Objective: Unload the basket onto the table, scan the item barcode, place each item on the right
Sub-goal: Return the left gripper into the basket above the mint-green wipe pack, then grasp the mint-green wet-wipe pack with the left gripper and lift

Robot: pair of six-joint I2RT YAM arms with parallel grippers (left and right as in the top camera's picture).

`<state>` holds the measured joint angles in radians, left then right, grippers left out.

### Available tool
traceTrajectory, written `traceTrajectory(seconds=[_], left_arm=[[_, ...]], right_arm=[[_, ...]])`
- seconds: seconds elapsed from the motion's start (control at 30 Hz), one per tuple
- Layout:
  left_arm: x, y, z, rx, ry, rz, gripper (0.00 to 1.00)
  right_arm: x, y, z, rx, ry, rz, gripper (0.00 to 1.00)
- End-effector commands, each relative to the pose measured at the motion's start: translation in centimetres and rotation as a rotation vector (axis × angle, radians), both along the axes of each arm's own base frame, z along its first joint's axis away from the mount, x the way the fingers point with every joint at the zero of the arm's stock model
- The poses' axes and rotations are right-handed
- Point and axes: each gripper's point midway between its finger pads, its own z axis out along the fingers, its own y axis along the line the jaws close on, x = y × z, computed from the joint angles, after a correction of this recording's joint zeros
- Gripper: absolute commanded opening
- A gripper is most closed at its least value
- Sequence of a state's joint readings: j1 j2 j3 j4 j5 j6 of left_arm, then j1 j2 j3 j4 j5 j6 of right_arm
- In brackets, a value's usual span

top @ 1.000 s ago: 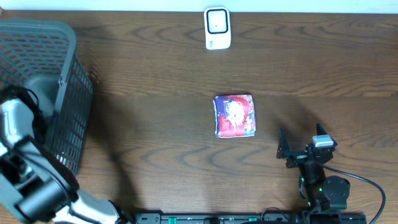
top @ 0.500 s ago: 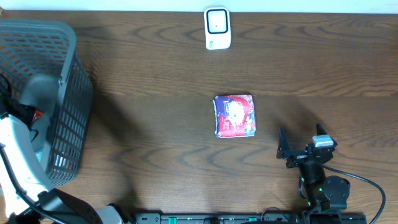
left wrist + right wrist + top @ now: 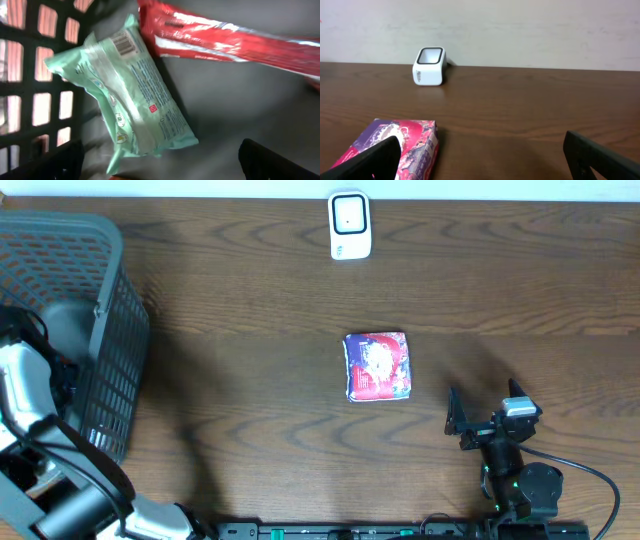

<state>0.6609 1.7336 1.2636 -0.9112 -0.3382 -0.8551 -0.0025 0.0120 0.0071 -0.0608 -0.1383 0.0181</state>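
Mid-table, the packet (image 3: 377, 365) lies flat, well apart from the scanner (image 3: 350, 225); looks light, soft, probably slippery film, so pinch across opposite edges; right gripper (image 3: 483, 408) spread, empty, nearby; left gripper (image 3: 162, 162) spread over a green pack (image 3: 132, 95) in the basket (image 3: 110, 330).

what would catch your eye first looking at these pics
The red and purple packet lying alone in the middle of the dark wooden table draws the eye first, with the white barcode scanner standing at the far edge beyond it. At the left sits a grey mesh basket; the left wrist view looks into it at a mint-green packet, barcode up, beside a red packet.
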Motion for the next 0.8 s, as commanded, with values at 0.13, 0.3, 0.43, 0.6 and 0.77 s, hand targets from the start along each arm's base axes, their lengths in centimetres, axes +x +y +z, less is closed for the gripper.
traceTrajectory(seconds=[0.13,0.3,0.43,0.6,0.77], left_arm=[[-2.2,-0.1,-2.8,-0.026,0.048,0.220,0.98],[-2.7,0.9,-3.6,-0.018,0.045,0.268,0.98],[-2.9,1.5,-4.2,-0.015,0.045,0.277,0.98],[-3.1,1.8,-5.7,-0.034,0.094,0.229,0.98],[-3.4,1.5,-7.1,-0.069,0.147,0.195,0.87]], right_arm=[[0.0,0.0,0.0,0.011,0.000,-0.001,0.99],[0.0,0.0,0.0,0.011,0.000,-0.001,0.99],[0.0,0.0,0.0,0.011,0.000,-0.001,0.99],[0.0,0.0,0.0,0.011,0.000,-0.001,0.99],[0.0,0.0,0.0,0.011,0.000,-0.001,0.99]])
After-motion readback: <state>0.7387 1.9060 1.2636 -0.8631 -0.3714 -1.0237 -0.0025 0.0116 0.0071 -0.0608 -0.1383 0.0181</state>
